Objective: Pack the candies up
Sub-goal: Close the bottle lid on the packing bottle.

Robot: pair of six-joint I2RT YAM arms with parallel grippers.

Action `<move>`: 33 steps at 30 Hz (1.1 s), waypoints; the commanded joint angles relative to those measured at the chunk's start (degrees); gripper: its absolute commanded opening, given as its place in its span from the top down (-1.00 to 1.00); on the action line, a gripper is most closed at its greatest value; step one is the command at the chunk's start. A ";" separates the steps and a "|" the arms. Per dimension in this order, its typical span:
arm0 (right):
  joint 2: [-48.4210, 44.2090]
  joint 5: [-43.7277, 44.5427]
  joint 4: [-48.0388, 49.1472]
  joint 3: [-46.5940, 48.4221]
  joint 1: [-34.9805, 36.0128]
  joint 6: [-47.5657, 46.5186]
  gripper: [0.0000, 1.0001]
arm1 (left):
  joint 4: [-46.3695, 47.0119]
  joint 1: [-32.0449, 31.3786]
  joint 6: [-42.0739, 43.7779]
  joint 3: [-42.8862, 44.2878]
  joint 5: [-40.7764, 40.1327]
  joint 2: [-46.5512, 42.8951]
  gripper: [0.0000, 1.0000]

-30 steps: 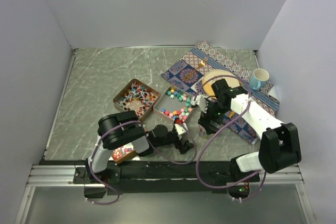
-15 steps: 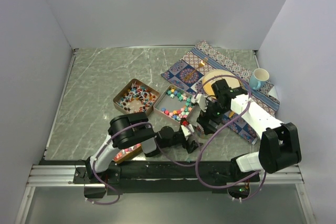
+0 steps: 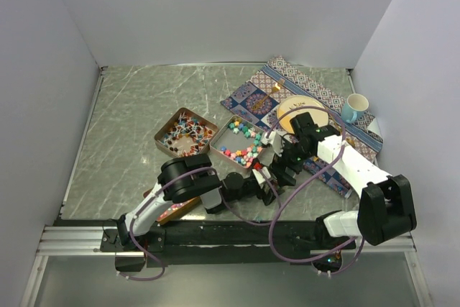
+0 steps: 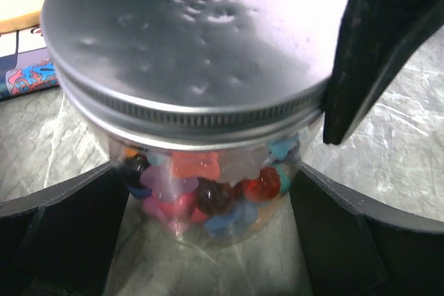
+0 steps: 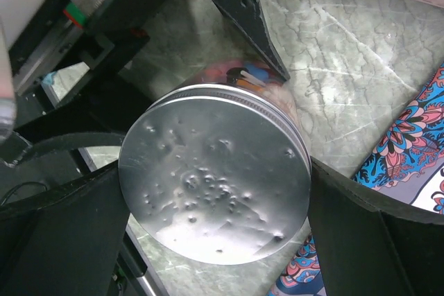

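Observation:
A clear round jar with a dented silver lid stands on the marble table, with mixed candies inside it. My left gripper is open, its fingers on either side of the jar's body. My right gripper is open above it, its fingers flanking the lid. Whether either gripper touches the jar I cannot tell. More candies lie as pastel pieces in a copper tin and as wrapped sticks in another tin.
A third tin of sweets sits under my left arm near the front edge. A patterned cloth at the back right carries a yellow plate and a blue mug. Walls close in the table on three sides.
My left arm has reached rightward and brought its open gripper around the jar. My right gripper has stayed over the lid, shifting only slightly.

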 commanded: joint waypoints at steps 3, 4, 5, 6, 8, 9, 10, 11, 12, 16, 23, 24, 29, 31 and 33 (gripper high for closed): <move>2.72 -4.95 -5.33 -3.66 1.58 2.02 -1.00 | 11.61 0.30 -2.22 2.65 -1.67 4.95 -0.94; 2.63 -4.78 -5.33 -3.66 1.49 2.19 -1.00 | 11.88 0.39 -2.31 2.47 -1.14 5.03 -0.95; 2.72 -4.69 -5.33 -3.74 1.49 2.19 -1.00 | 12.14 0.56 -2.05 2.21 -0.62 5.04 -0.98; 2.72 -4.60 -5.33 -3.74 1.49 2.11 -1.00 | 13.19 0.65 -1.79 2.03 0.17 5.12 -0.81; 2.98 -4.07 -5.33 -3.66 1.49 2.02 -1.00 | 14.16 0.65 -1.87 1.07 1.06 5.39 -0.62; 3.07 -3.73 -5.94 -3.48 1.58 1.24 -1.00 | 14.77 0.65 -2.22 0.63 1.23 5.39 -0.49; 3.07 -2.85 -6.21 -3.13 1.49 0.79 -1.00 | 14.69 0.74 -3.61 -0.24 1.49 5.13 -0.44; 2.90 -2.41 -6.47 -2.95 1.49 0.35 -1.00 | 14.69 0.83 -4.41 -0.95 2.02 4.86 -0.40; 2.72 -1.97 -6.56 -2.78 1.41 -0.70 -1.00 | 15.13 1.00 -5.20 -1.56 2.02 4.60 -0.28; 0.61 -1.17 -6.82 -2.34 1.32 -3.25 -1.00 | 15.04 2.05 -5.74 -4.64 2.55 3.28 -0.10; -0.09 2.78 -9.46 -3.74 0.18 -10.02 -1.00 | 15.31 4.25 -4.07 -6.93 4.83 2.40 -0.04; -0.44 3.39 -10.42 -3.83 0.09 -11.68 -1.00 | 15.22 4.25 -4.07 -6.93 5.19 2.40 -0.04; -3.60 5.68 -11.92 -5.85 0.09 -13.97 -1.00 | 14.96 4.52 -5.12 -6.76 6.42 3.01 -0.03; -4.31 6.47 -12.71 -6.47 0.00 -14.85 -1.00 | 14.87 4.60 -5.12 -6.41 6.59 3.28 -0.02; -4.84 6.91 -14.37 -6.03 -0.18 -15.03 -1.00 | 14.52 4.78 -5.30 -6.23 6.77 3.19 -0.02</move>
